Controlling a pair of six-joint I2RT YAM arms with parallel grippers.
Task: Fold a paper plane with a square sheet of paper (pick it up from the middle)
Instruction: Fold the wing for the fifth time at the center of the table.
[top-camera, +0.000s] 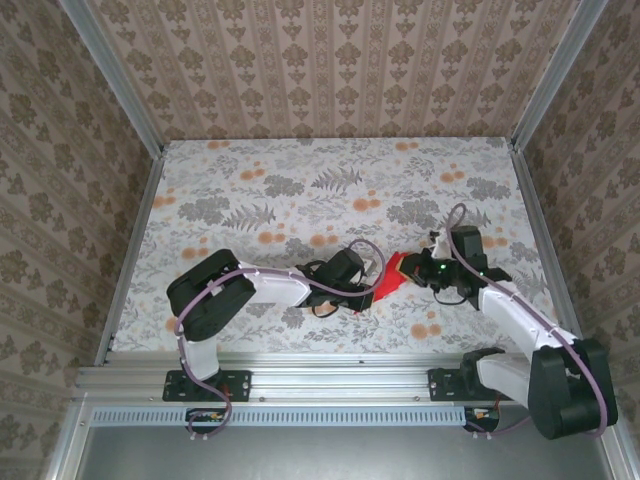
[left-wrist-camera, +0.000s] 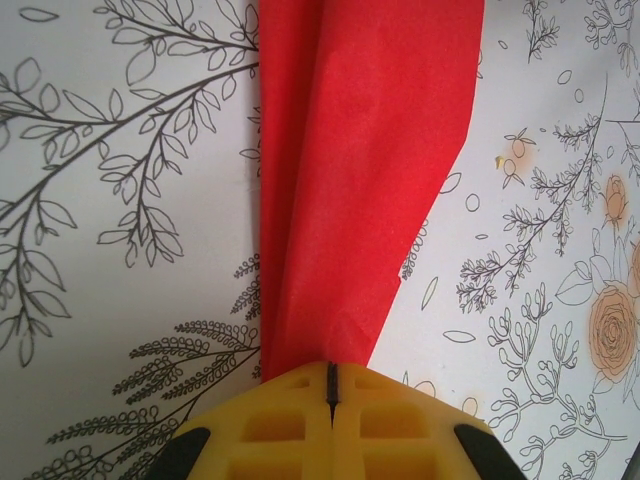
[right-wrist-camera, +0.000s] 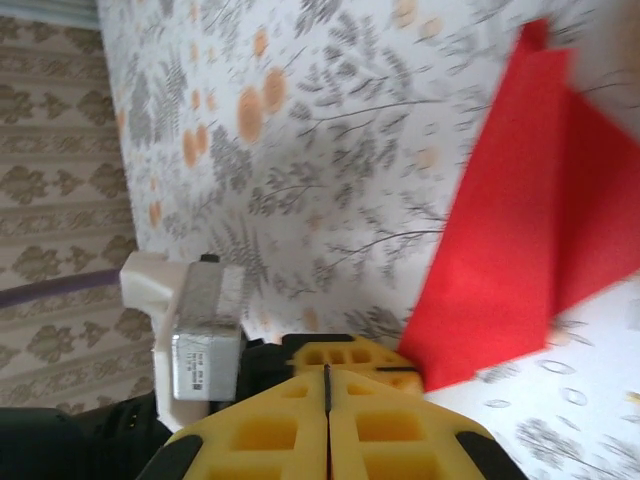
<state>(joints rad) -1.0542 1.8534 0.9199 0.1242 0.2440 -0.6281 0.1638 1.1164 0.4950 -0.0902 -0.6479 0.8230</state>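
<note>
Gripping: your L claw (left-wrist-camera: 331, 378) is clamped on the red paper sheet (left-wrist-camera: 350, 180). Its yellow fingers (left-wrist-camera: 290, 395) meet at the seam, and the paper comes straight out of the tip.
R claw (right-wrist-camera: 327, 385): shut tight, fingertips pressed together along the seam. The paper's lower corner sits just beside the tip on its R side; you can't tell if it touches.
Paper shape: partly folded, not a flat square. L wrist view gives you a long creased band w/ one slanted edge, narrowing toward the claw. R wrist view gives overlapped triangular layers, blurred.
Paper place: just beyond the front rail (top-camera: 330, 378), a bit R of the rail's middle, between your two claws and over the table cover (top-camera: 300, 190). Can't tell if it lies on the cover or hangs above it.
L arm (top-camera: 270, 285): base on the rail's L part, forearm running R toward the paper, roughly parallel to the rail.
R arm (top-camera: 510, 310): base at the rail's R end, forearm angled away from the rail and L toward the paper.
Cover: white w/ grey leaves and orange flower prints, running from the rail to the back wall.
</note>
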